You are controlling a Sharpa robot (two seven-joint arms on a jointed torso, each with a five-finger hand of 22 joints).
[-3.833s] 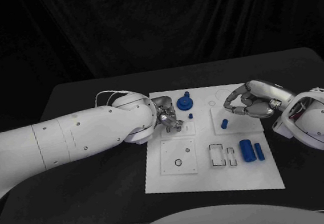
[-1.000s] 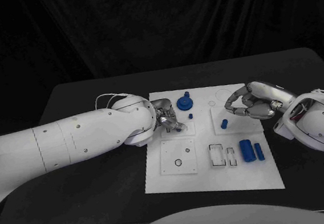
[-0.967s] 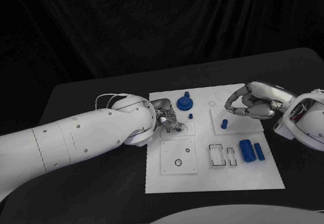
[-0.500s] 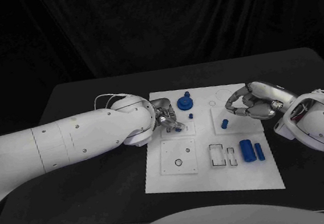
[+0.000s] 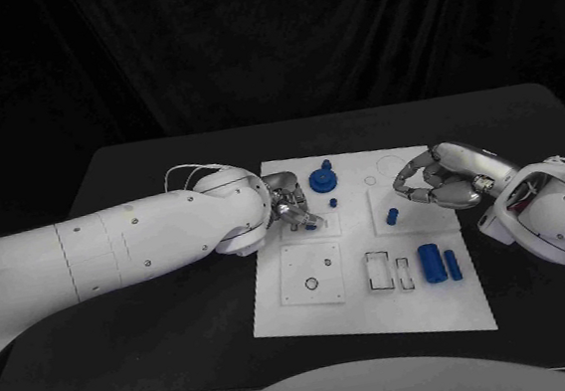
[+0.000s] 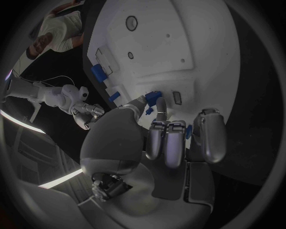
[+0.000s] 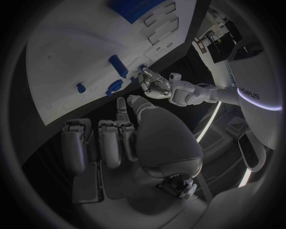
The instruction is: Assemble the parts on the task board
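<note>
A white board (image 5: 370, 292) lies in the middle of a black table (image 5: 160, 336), with a white robot arm reaching in from each side.

The left hand (image 5: 292, 212) hangs over the board's upper left area, fingers curled downward. In the left wrist view, a small blue piece (image 6: 188, 132) shows between its fingers (image 6: 166, 143), so it looks to be pinching one, though the grip itself is partly hidden. A small blue peg (image 5: 332, 203) stands just beside this hand on the board.

The right hand (image 5: 435, 180) hovers above the board's upper right area. Its fingers are curled in loosely; nothing shows inside them in the right wrist view, so it appears to hold nothing.

On the board, a round blue knob (image 5: 322, 180) stands upright near the far edge, seemingly already seated. A short blue piece (image 5: 391, 216) lies loose below the right hand. Two blue cylinders (image 5: 438, 262) lie side by side near the front right. Next to them are rectangular slots (image 5: 379, 270) that look unfilled, and the square plate (image 5: 311, 274) at the front left shows open holes.

My judgement: the job is at an early to middle stage. One or two parts seem placed; several loose pieces and open slots remain.
</note>
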